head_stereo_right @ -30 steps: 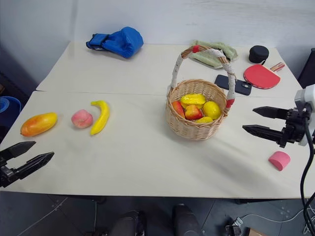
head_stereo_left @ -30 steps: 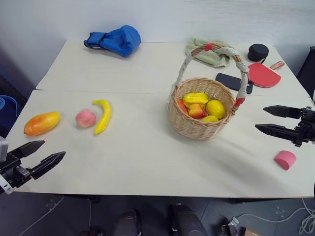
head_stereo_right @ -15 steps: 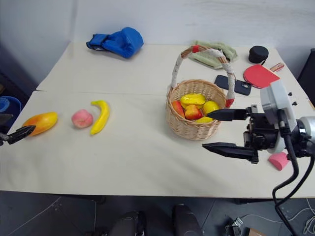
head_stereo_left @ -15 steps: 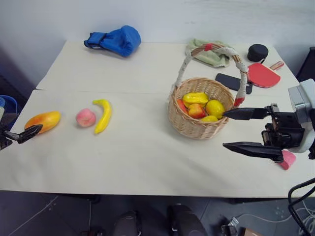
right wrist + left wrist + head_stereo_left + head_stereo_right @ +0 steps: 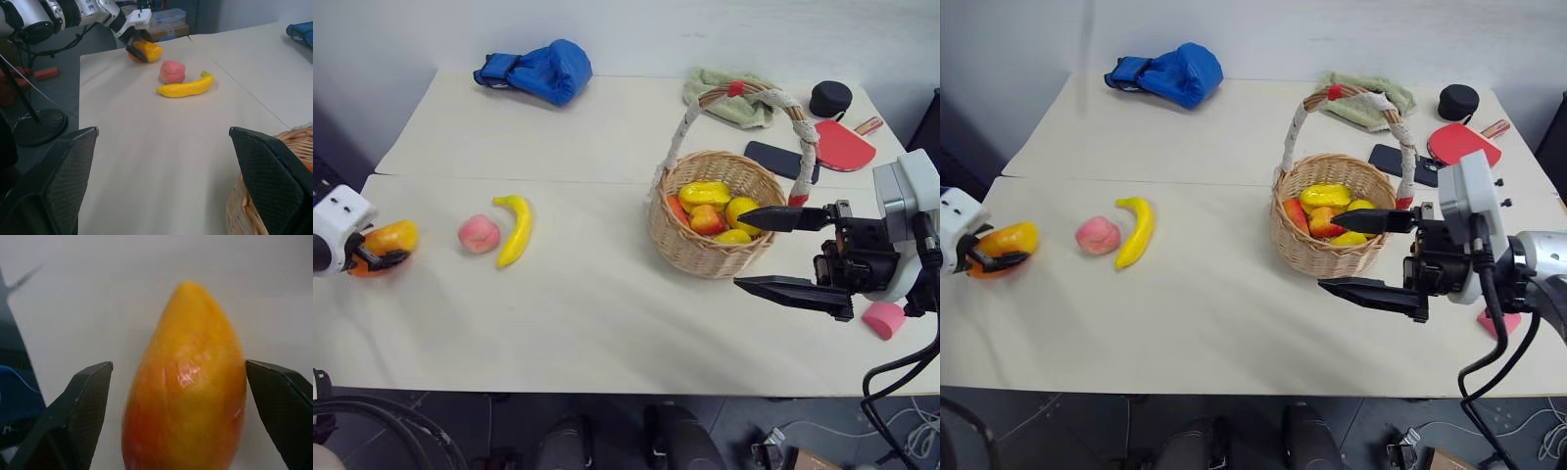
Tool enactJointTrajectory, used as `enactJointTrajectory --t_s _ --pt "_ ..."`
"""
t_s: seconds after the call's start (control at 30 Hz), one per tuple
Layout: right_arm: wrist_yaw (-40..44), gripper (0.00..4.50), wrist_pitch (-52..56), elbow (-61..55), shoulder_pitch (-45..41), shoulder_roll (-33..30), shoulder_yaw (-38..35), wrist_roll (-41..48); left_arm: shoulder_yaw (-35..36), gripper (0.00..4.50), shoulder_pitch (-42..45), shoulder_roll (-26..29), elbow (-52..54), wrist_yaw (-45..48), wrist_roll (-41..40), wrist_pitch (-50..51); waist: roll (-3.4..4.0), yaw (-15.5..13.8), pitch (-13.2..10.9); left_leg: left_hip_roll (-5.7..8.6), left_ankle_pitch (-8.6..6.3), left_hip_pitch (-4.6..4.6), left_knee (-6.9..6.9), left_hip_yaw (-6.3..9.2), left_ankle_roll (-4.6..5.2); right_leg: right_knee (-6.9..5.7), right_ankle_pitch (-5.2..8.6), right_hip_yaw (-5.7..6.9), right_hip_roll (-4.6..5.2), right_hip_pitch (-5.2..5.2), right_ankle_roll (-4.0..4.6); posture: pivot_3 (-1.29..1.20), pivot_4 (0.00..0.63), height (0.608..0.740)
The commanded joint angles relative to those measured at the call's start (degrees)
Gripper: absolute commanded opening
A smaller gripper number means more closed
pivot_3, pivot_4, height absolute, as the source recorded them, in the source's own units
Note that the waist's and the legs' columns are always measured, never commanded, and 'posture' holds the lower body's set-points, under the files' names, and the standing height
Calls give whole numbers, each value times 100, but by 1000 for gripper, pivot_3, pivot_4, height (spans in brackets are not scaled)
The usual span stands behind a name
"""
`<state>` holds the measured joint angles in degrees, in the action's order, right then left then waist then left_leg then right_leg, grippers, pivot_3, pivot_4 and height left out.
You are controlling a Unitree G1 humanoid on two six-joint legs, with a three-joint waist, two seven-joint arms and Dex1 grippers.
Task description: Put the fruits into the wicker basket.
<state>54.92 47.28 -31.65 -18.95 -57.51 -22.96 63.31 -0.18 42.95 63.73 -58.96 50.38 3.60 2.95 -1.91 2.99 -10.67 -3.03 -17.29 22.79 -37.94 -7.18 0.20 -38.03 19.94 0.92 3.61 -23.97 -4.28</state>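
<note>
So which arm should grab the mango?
Probably the left. Its open gripper already has a finger on each side of the mango. The right gripper is open over by the basket, far from it.

Left gripper (image 5: 178, 396): at the table's far left edge, jaws spread wide, one black finger (image 5: 78, 411) on each side of the mango (image 5: 188, 391), not closed on it. Right gripper (image 5: 773, 250): raised beside the wicker basket (image 5: 705, 250), pointing toward the robot's left, jaws wide apart, nothing between them; upper finger (image 5: 788, 217) over the basket's rim.
</note>
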Motion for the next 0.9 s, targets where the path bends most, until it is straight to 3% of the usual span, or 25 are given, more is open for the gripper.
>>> enactJointTrajectory --t_s 0.03,0.13,0.37,0.47,0.53,0.63,0.73,0.83,0.9 --pt "-107 4500 -120 -212 30 -20 -240 119 -49 4117 244 39 -245 -47 196 -139 -3 -19 -1 0 -2 6 -14 1 3 0 0 6 4 1 0 0 150 740" --pt "-197 4500 -138 -214 30 -11 -238 108 5 3377 447 -31 -399 -59 168 -109 -3 -68 -2 12 7 6 -25 3 21 5 0 10 22 13 1 0 150 740" --pt "-251 4500 -151 -212 112 -46 -302 121 274 3311 595 -62 -51 555 -247 237 -5 -144 -1 32 20 1 -25 9 43 0 -13 36 61 23 6 0 150 740" --pt "-390 4500 -172 -123 48 -64 -247 22 689 3311 453 -103 1189 1492 -1054 998 -7 -180 -1 34 23 11 -32 20 38 -6 -15 63 69 22 2 0 150 740" --pt "-494 4500 -197 -12 38 -91 -233 -149 883 3311 285 -164 2609 1869 -1739 1922 -7 -186 -1 35 23 22 -43 31 39 -5 -16 81 76 22 0 0 150 740" --pt "-591 4500 -205 80 93 -107 -308 -275 976 3311 249 -336 4338 1963 -2524 3182 -7 -182 -1 38 21 31 -58 39 43 -2 -22 90 84 29 -11 0 150 740" --pt "-660 4500 -189 142 322 -124 -554 -425 491 3311 812 -971 5609 1569 -2996 4322 -2 -238 -4 42 20 29 -73 43 46 -2 -24 89 83 40 -15 0 150 740" --pt "-711 4500 -165 162 551 -118 -818 -506 37 3311 1210 -1605 6109 1166 -3033 4841 -1 -287 -4 42 20 31 -95 48 47 -4 -25 88 76 48 -17 0 150 740" --pt "-763 4500 -141 170 845 -94 -1143 -621 -362 3311 1739 -2519 5992 562 -2943 5204 -1 -295 -4 42 22 31 -102 45 50 -6 -25 83 71 48 -17 0 150 740"
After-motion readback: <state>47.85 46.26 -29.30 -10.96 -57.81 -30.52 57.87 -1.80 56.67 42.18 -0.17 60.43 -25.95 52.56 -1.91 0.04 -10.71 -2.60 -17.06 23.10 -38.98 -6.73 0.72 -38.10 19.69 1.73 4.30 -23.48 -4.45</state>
